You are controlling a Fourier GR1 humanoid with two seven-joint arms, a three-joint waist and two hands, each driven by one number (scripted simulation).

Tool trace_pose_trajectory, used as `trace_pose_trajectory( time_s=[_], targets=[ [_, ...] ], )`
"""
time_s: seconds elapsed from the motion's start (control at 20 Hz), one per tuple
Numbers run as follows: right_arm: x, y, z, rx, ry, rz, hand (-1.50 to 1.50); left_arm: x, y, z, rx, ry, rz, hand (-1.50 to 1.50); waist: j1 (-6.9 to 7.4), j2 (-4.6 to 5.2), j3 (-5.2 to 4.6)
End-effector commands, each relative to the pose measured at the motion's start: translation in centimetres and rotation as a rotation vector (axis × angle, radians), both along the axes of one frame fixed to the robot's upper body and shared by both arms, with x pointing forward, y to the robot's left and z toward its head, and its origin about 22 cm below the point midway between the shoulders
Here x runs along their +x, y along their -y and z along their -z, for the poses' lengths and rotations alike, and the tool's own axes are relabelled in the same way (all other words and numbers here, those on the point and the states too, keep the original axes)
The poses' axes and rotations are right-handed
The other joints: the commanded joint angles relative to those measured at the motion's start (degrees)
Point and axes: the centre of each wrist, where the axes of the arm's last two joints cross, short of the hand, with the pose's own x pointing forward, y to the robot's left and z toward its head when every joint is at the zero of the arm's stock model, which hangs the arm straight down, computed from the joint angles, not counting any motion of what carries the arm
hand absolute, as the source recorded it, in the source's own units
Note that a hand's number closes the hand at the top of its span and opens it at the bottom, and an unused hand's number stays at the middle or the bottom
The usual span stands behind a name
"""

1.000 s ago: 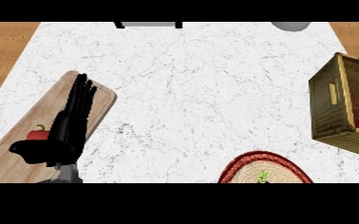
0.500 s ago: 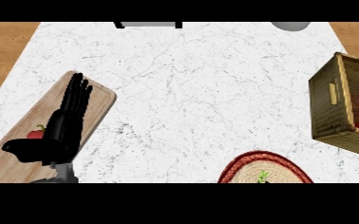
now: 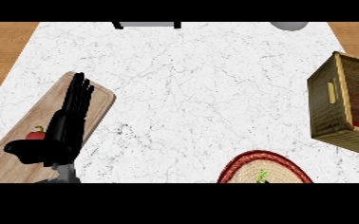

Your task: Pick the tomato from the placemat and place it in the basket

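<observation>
The counter (image 3: 182, 90) has a white marbled top with fine grey veining and fills most of the head view. Bare wood-coloured surface (image 3: 15, 38) shows beyond its left and right edges. A wooden cutting board (image 3: 101, 105) lies on the counter at lower left, set at a slant, with rounded corners. A small red pepper (image 3: 36, 134) with a green stem rests on the board near its left edge. At the far edge of the counter, a dark-framed object (image 3: 147, 24) and a grey rounded object (image 3: 289, 25) are cut off by the view; neither can be identified.
</observation>
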Motion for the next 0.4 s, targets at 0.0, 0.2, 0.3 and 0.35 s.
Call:
trace_pose_trajectory(
  time_s=[0.0,0.2,0.3,0.35],
  targets=[
    [-4.2,3.6,-1.6,0.043,0.105,-0.012,-1.5,0.2,-0.2,0.1,0.0,-0.004,-0.011,0.0,-0.36,-0.03,0.03],
    [-6.6,3.8,-2.8,0.073,0.079,-0.091,-1.5,-0.4,-0.8,0.2,-0.014,-0.014,0.021,0.0,-0.09,-0.06,-0.02],
    [-6.9,5.2,-2.4,0.083,0.113,-0.114,-1.5,1.5,2.6,1.2,-0.007,-0.012,0.003,0.0,-0.31,0.08,0.01],
    [-9.0,5.5,-5.4,0.072,0.105,-0.124,-1.5,0.2,0.1,-0.3,0.0,-0.013,-0.008,0.0,-0.25,-0.09,0.0]
  ],
)
